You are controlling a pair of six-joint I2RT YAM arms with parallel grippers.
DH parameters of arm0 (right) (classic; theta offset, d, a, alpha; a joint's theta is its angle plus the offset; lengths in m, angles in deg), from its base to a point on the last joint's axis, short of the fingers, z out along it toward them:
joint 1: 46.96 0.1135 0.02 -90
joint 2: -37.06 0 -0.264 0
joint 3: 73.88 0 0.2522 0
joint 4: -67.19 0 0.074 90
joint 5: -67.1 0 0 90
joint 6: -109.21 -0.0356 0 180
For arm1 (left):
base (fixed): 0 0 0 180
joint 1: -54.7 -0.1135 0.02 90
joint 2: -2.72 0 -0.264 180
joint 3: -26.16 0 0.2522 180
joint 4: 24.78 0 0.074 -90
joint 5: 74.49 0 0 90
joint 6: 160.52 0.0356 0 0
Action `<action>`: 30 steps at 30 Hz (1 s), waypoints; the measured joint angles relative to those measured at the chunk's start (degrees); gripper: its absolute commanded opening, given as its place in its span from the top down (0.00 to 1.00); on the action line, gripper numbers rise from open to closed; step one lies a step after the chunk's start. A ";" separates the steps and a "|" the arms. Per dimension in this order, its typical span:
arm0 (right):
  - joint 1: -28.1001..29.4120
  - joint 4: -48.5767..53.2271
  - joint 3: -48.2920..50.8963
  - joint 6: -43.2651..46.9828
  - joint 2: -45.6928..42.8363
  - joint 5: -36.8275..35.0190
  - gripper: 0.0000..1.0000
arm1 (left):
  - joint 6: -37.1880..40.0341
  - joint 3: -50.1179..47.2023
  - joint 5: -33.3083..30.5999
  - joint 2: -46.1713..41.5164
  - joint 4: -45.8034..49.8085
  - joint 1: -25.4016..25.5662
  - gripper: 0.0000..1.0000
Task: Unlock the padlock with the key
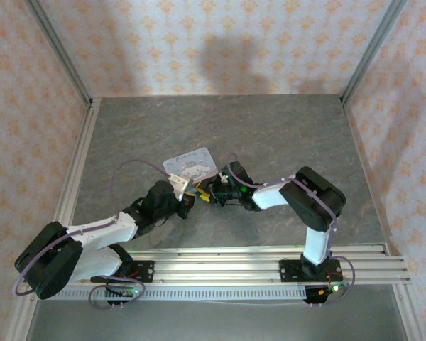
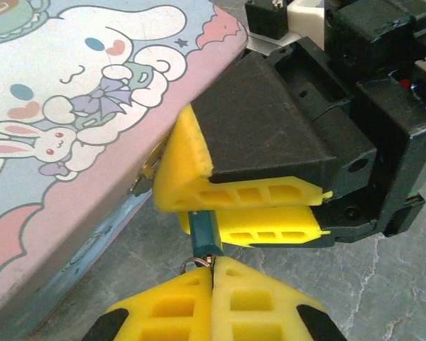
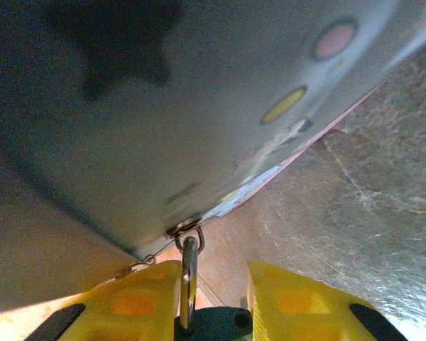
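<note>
On my left, the left arm point(image 1: 92, 234) reaches in from the near corner across the grey tabletop point(image 1: 270, 135) toward the middle. Just beyond its wrist lies the pastel tin point(image 1: 188, 163), its cartoon rabbit lid facing up in the left wrist view. The left claw point(image 2: 213, 280) is clenched, yellow pads pressed flat together. From my seat the key point(image 2: 210, 263) is almost wholly buried between them: only a thin pale sliver and a small wire ring show at the tips. That sliver meets the bottom end of the padlock point(image 2: 206, 233), a tiny teal body just beside the tin's front edge. From the right wrist camera I see the padlock's metal shackle point(image 3: 189, 277) rising into a small loop point(image 3: 187, 229) on the tin's rim, hooked through it. The right claw point(image 3: 214, 284) is part open around the padlock, one yellow finger on each side of the teal body. Behind it the right arm point(image 1: 305, 202) bends back to its base at the near right.
</note>
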 measured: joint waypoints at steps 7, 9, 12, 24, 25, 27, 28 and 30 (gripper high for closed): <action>0.22 4.37 -0.15 1.73 -3.28 -1.36 0.48 | -0.98 0.00 -1.97 0.70 0.63 0.04 1.00; 0.26 6.47 -0.22 2.80 -5.03 -2.32 0.45 | -1.62 -0.24 -2.38 0.85 0.61 0.04 1.00; 0.50 11.87 -0.90 5.20 -8.55 -4.39 0.44 | -2.80 -1.18 -3.08 0.85 0.39 -0.02 1.00; 2.43 31.08 -5.60 11.85 -14.88 -11.65 0.47 | -3.85 -2.16 -3.39 0.81 0.37 -0.17 1.00; 2.73 31.80 -5.60 11.89 -14.84 -11.87 0.47 | -3.82 -2.16 -3.37 0.81 0.37 -0.17 1.00; 3.17 32.76 -5.60 12.07 -14.80 -12.33 0.48 | -3.82 -2.16 -3.13 0.81 0.39 -0.50 1.00; 3.26 33.35 -5.62 12.22 -14.80 -12.79 0.48 | -3.82 -2.16 -2.91 0.81 0.42 -0.90 1.00; 3.23 35.28 -6.01 12.81 -14.80 -13.73 0.48 | -3.87 -2.16 -1.57 0.81 0.42 -2.23 1.00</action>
